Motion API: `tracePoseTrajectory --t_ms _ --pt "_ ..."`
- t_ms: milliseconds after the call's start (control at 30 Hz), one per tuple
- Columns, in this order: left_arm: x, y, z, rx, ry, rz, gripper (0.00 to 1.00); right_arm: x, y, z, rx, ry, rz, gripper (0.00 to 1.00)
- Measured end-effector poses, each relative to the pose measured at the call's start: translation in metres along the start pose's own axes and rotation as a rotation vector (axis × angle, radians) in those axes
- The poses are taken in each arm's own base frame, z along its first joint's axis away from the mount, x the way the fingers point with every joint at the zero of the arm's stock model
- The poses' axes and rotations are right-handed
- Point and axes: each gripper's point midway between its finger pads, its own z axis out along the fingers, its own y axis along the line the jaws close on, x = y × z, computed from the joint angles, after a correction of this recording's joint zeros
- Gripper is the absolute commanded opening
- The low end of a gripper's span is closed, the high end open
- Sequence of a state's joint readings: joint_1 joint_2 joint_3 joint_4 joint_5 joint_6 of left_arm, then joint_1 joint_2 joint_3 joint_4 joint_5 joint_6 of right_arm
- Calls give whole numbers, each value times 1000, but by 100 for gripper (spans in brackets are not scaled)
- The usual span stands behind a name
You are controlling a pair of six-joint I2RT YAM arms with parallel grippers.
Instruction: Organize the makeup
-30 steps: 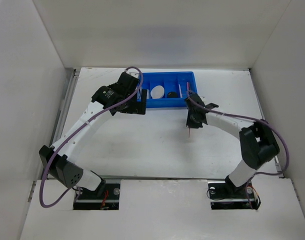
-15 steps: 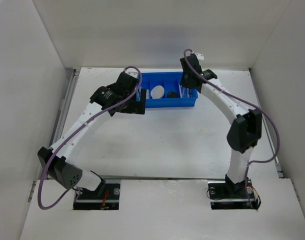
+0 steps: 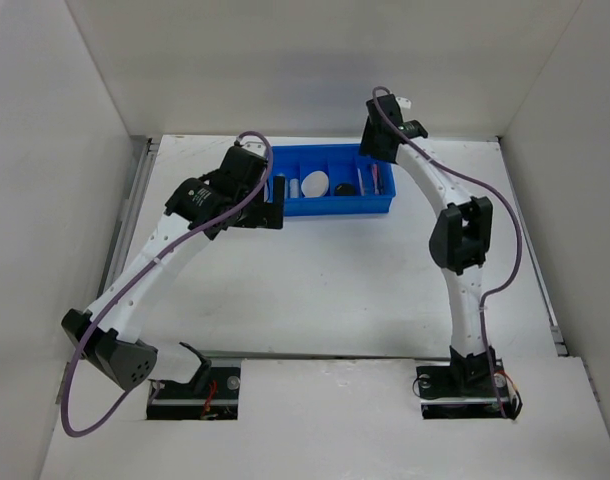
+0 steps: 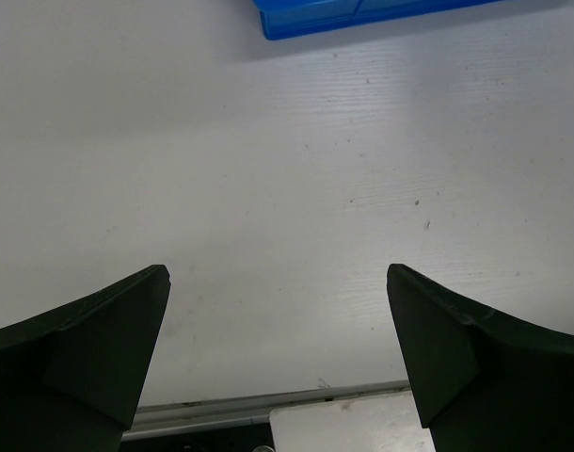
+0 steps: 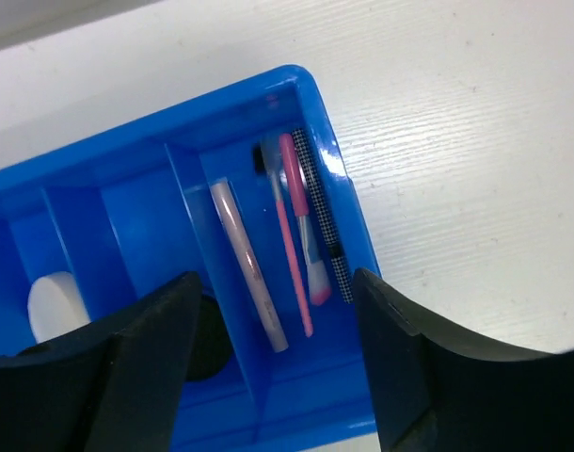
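Your right gripper [image 5: 276, 320] hops from mid-table to the blue tray [image 5: 336, 179], jaws now spread above the pencils [image 5: 292, 226], so that drop looks done; left gripper [image 4: 278, 320] is wide too.

Found the divided tray [image 5: 348, 202] bright blue throughout. Saw in its end compartment a pale pink pencil [image 5: 245, 254], a thin pink brush [image 5: 289, 254], a pink brush [image 5: 301, 226] and a checked pencil [image 5: 317, 207] in fine black-and-white squares. Noted a white round puff [image 5: 52, 301] and a black round compact [image 5: 210, 339] further along. Recorded the table [image 4: 268, 141] as white with faint grey specks. Marked black fingers [image 5: 146, 367] on the right gripper [image 5: 275, 278] and on the left gripper [image 4: 276, 268], white arms [image 3: 155, 255] with black joints, and purple cables [image 3: 61, 405].
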State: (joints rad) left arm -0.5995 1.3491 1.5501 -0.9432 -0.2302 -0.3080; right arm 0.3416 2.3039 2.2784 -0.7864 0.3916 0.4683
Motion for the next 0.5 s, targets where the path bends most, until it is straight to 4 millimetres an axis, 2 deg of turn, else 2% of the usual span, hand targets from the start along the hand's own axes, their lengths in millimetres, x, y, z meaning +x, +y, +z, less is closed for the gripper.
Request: tracePoseTrajectory --t_ms 33,67,133,233,267,333,433,500 --pt "0 0 0 -1 1 0 100 -3 -1 -5 0 -5 2 73" --pt "0 1 0 -2 1 1 100 -6 -3 -10 1 -12 4 78" --pt "1 2 1 -9 3 2 100 -9 -12 -30 4 -19 19 81" --pt "0 4 2 -25 2 4 100 -12 -38 -66 -21 -33 88 92" --pt "0 5 3 -33 3 6 100 -11 -60 -82 -21 -32 129 96" --pt "0 8 4 -48 1 12 100 -18 -99 -101 -4 -61 212 99" --pt "-2 13 5 -73 -3 16 100 -29 -182 -126 108 -127 364 99" --pt "-4 17 6 -86 -7 15 100 -30 -225 -137 197 -162 433 99"
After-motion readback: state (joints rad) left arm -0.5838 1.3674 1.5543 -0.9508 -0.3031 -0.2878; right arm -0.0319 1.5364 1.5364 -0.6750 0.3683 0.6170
